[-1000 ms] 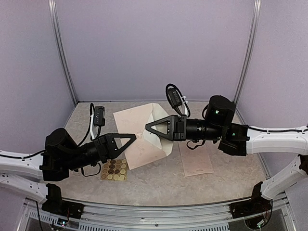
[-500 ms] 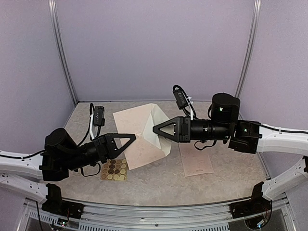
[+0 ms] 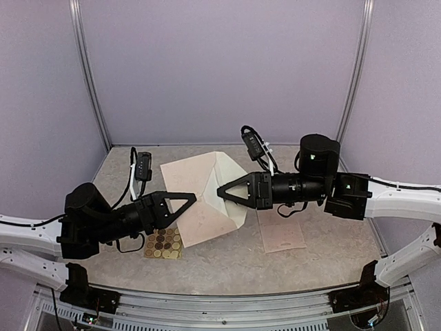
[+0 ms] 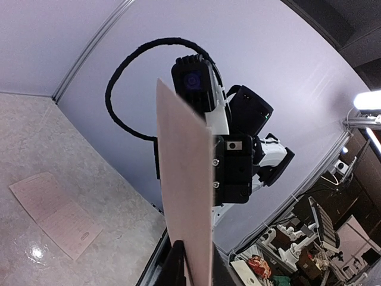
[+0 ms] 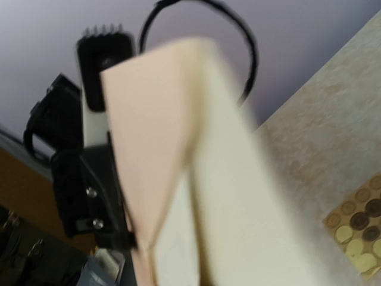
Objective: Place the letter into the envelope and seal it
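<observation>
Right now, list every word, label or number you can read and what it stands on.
None can be read.
Flat sheet on the table: faint printed lines, too small to read.
Sticker sheet: round stickers, any print too small to tell.
Raised paper: no print visible.

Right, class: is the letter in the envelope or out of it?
Out. The envelope is held up, partly folded; the letter lies flat on the table, apart, to its right.

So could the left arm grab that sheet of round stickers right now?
Probably not yet: the sticker sheet lies well below the left gripper, and that gripper is shut on the envelope it holds up with the right gripper.
</observation>
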{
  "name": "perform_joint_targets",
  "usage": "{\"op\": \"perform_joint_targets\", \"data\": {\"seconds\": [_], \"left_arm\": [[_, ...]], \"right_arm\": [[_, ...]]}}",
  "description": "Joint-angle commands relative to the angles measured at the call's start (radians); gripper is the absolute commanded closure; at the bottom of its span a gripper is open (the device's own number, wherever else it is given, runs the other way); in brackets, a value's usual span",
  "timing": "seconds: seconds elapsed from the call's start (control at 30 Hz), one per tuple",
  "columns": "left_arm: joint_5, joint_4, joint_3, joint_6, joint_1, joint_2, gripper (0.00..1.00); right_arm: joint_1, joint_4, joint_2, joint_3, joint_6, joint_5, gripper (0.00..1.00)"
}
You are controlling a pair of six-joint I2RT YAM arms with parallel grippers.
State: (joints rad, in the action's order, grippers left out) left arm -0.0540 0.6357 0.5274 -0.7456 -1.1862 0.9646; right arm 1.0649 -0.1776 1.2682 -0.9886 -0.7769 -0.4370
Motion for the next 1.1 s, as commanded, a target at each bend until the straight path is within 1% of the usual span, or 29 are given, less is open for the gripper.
{"op": "perform_joint_targets", "data": {"seconds": [0.0, 0.1, 0.33, 0.63, 0.73, 0.83, 0.87, 1.03, 1.07], "left_arm": [[-0.013, -0.007, 0.034, 0.007, -0.005, 0.019, 0.84], [-0.010, -0.016, 0.040, 0.009, -0.005, 0.029, 0.84], [-0.017, -0.016, 0.045, 0.009, -0.004, 0.047, 0.93], [-0.034, -0.011, 0.047, 0.009, -0.004, 0.055, 0.94], [-0.029, -0.015, 0.044, 0.009, -0.006, 0.053, 0.97], [-0.001, -0.036, 0.036, 0.009, -0.004, 0.042, 0.99], [0.013, -0.046, 0.033, 0.011, -0.004, 0.030, 1.00], [0.036, -0.079, 0.017, 0.009, -0.001, -0.001, 1.00], [0.034, -0.082, 0.020, 0.008, -0.001, -0.002, 1.00]], "right_arm": [[0.012, -0.021, 0.033, -0.041, 0.024, -0.075, 1.00], [0.018, 0.005, 0.050, -0.058, 0.038, -0.084, 1.00], [0.036, 0.008, 0.094, -0.090, 0.052, -0.115, 1.00], [0.050, -0.013, 0.140, -0.114, 0.051, -0.130, 1.00], [0.052, -0.006, 0.134, -0.113, 0.052, -0.115, 1.00], [0.051, 0.027, 0.095, -0.100, 0.058, -0.054, 1.00], [0.050, 0.037, 0.077, -0.091, 0.060, -0.031, 0.96], [0.039, 0.097, -0.046, -0.042, 0.068, 0.089, 0.59], [0.036, 0.110, -0.068, -0.030, 0.072, 0.111, 0.53]]}}
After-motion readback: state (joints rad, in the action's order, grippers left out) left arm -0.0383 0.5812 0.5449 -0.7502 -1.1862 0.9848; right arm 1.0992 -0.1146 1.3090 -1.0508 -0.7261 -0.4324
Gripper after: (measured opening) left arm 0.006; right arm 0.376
